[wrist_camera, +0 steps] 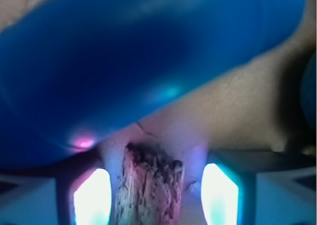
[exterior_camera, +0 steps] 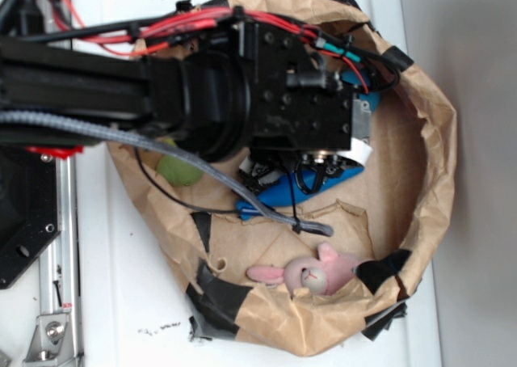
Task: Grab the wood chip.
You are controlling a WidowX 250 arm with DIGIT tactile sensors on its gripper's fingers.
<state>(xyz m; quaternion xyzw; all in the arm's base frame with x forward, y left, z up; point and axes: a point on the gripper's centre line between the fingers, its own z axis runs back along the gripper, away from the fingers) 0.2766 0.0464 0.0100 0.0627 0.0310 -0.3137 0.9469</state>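
The wood chip point(wrist_camera: 148, 185) is rough and brown, with pale streaks and a dark, jagged top end. It stands between the two fingers of the pincer point(wrist_camera: 154, 195), with a gap on each side. The pincer is open. A big blue pin point(wrist_camera: 124, 61) lies just beyond it.

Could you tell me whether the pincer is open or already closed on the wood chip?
Open: in the wrist view the wood chip sits between the pincer fingers with a gap on each side, touching neither.
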